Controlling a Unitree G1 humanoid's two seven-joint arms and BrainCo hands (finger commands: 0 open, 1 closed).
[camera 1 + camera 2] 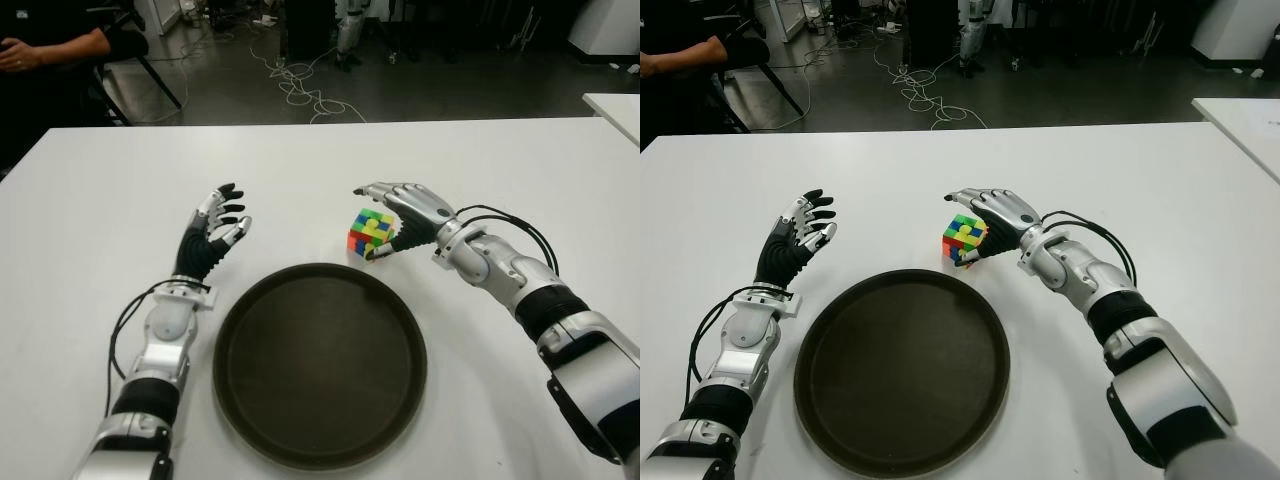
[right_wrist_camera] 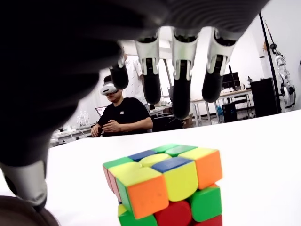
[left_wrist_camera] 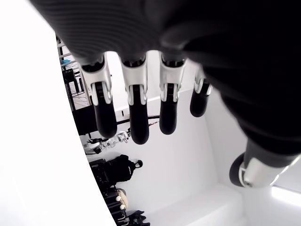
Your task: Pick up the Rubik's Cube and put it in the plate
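Observation:
The Rubik's Cube (image 1: 369, 232) stands on the white table (image 1: 100, 220) just beyond the far right rim of the dark round plate (image 1: 320, 400). My right hand (image 1: 392, 212) arches over the cube from the right, open. Its fingers (image 2: 181, 89) hang spread above and past the cube (image 2: 164, 186) without touching it, and the thumb sits low beside the cube's near side. My left hand (image 1: 215, 235) shows left of the plate with fingers spread, holding nothing. The plate has nothing in it.
A seated person (image 1: 50, 45) is beyond the table's far left corner. Cables (image 1: 300, 85) lie on the floor behind the table. A second white table's corner (image 1: 615, 105) shows at the far right.

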